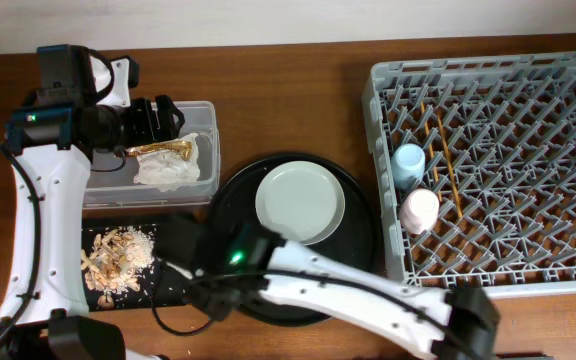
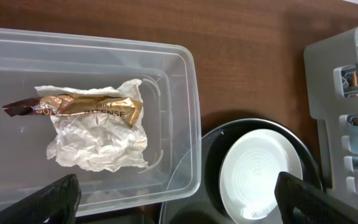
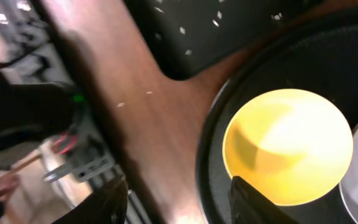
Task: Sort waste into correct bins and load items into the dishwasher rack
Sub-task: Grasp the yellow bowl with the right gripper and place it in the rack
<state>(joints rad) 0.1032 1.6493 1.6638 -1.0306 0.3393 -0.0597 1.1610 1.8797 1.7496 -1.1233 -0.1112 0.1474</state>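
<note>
At the far left, the black tray (image 1: 171,240) lies on the table with the food scraps (image 1: 118,258) heaped in its left half. Just behind it stands the clear tub (image 2: 191,112). The napkin (image 2: 98,144) lies crumpled on the tub's floor, and the wrapper (image 2: 86,107) rests across the napkin's top edge. The left gripper (image 2: 178,186) hangs over the tub's right side. Its fingers (image 2: 58,202) are spread wide, with nothing between them.

To the right of the tub sits the round black tray (image 1: 358,240). The right gripper (image 3: 178,183) hovers over its left rim. Its jaws are well parted and hold nothing; only bare table and the tray's rim show between them. The yellow bowl (image 3: 288,146) sits upright and empty on this tray. In the right wrist view one finger crosses in front of the bowl's near edge, and I cannot tell whether they touch. From overhead the right arm hides the bowl. Beside the bowl on the same tray lies the plate (image 1: 300,203), flat and bare.

At the far right stands the rack (image 1: 488,62). The blue cup (image 1: 408,160) and pink cup (image 1: 420,208) sit near the rack's left wall, the blue one farther back. The chopsticks (image 1: 448,165) lie just to their right among the pegs.
</note>
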